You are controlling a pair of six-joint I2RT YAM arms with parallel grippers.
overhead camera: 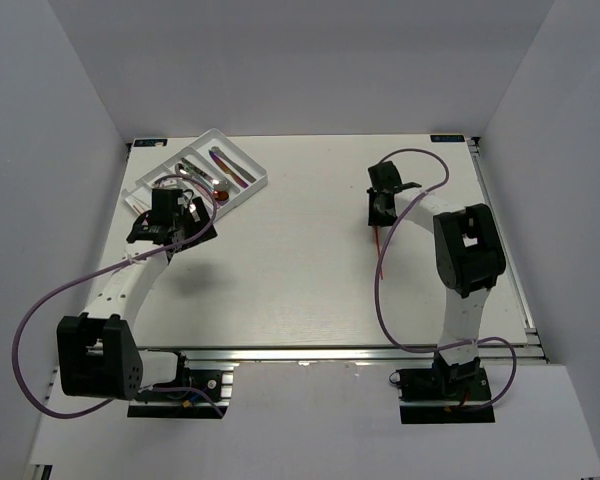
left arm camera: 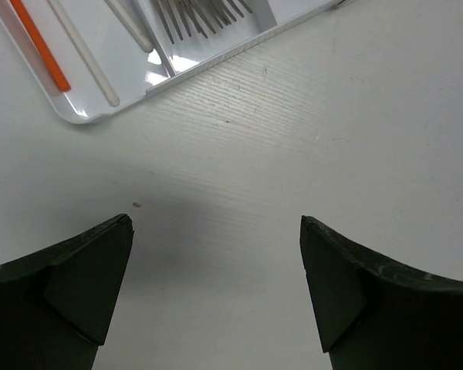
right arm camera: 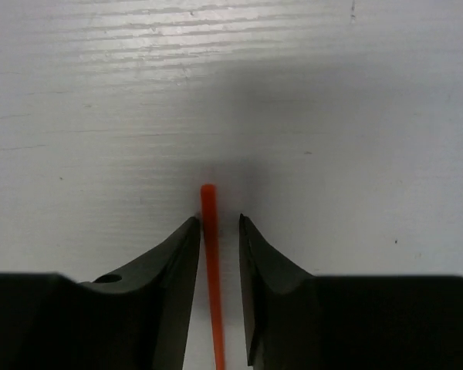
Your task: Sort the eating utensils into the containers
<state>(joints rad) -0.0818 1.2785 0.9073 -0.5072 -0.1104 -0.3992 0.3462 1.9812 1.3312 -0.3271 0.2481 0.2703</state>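
White panelled walls on three sides; white wood-grain bench (overhead camera: 310, 270), bounded by a metal rail along the side nearest the arm bases. Item one: white cutlery tray (overhead camera: 245, 158), set askew at the far left corner, holding forks (left arm camera: 201, 15) in one long compartment, an orange stick (left arm camera: 38, 42) and white sticks together in another. Item two: left pincer (left arm camera: 216, 231), released, jaws wide apart, empty, over bare bench just beside the tray's near edge. Item three: right pincer (right arm camera: 216, 223), well apart from the tray across the bench; jaws drawn narrow to either side of a thin red stick (right arm camera: 210, 254), a sliver of bench showing along one side, so it is not yet clenched on the stick. Handling, judged: the stick looks light, stiff, smooth and liable to roll or pivot; hold it mid-length, square across its axis. Clearance, judged: broad open bench lies between stick and tray; the raised tray rim and the left arm parked by it are the obstacles to a carry into the compartment with the orange stick.
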